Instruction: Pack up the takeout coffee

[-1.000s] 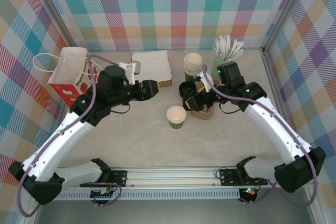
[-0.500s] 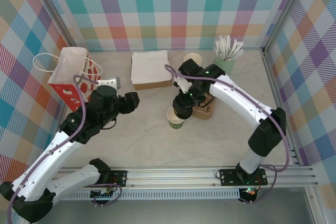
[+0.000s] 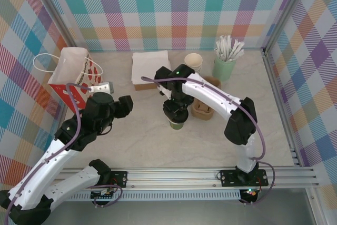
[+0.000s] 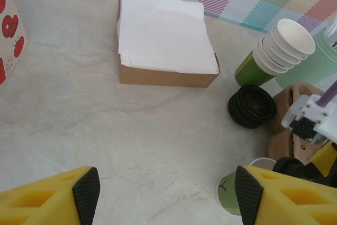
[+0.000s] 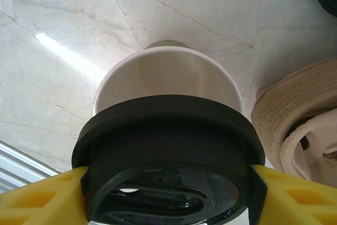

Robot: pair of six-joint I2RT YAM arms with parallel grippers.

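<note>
Your right gripper (image 5: 168, 196) pinched the black lid (image 5: 167, 130) by its rim, directly over the open green cup (image 5: 168, 75), which stood mid-table (image 4: 105, 130) beside the cardboard carrier (image 3: 203, 110); your left gripper (image 4: 167, 196) hung spread and empty.

Upright green cup (image 5: 168, 72), cream inside — black lid (image 5: 168, 130) just above.
</note>
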